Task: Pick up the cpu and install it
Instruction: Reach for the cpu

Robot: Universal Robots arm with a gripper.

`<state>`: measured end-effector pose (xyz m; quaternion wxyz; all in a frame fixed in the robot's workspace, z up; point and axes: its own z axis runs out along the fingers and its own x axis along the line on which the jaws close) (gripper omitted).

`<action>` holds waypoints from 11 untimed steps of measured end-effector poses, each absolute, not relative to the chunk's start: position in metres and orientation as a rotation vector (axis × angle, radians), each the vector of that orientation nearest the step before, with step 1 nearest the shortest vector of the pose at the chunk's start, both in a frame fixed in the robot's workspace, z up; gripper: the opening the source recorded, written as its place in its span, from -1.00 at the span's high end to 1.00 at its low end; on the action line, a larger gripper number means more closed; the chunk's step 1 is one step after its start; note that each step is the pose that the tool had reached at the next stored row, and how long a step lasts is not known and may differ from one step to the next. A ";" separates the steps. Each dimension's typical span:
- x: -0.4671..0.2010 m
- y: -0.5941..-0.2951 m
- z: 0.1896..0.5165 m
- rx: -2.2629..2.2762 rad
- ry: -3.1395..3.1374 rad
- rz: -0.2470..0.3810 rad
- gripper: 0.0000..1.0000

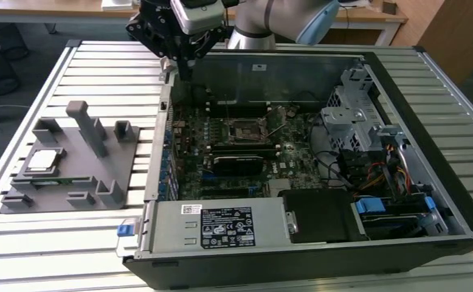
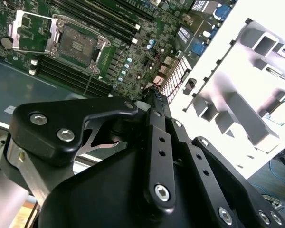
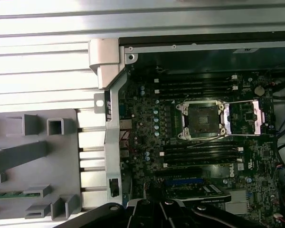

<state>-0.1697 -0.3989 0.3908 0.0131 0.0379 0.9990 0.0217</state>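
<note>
The small flat square CPU with a silvery-white top (image 1: 44, 159) is lying in a recess of the grey plastic tray (image 1: 98, 176), on the exterior view's left, well apart from the gripper. The black gripper (image 1: 185, 74) is hanging above the wall of the open black computer case (image 1: 301, 267) that faces the tray. Its 2 fingers (image 2: 160, 142) are drawn together, gripping nothing. The dark square metal-framed motherboard socket (image 3: 203, 118) is sitting empty, with its retaining frame swung open. A long thin green memory stick (image 1: 66, 180) is resting in the tray. Tray and case are standing on a slatted aluminium table (image 1: 58, 243).
</note>
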 end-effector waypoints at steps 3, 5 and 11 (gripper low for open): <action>-0.173 -0.399 0.391 0.118 3.112 0.068 0.79; -0.174 -0.399 0.390 0.118 3.112 0.068 0.79; -0.177 -0.399 0.390 0.118 3.113 0.068 0.79</action>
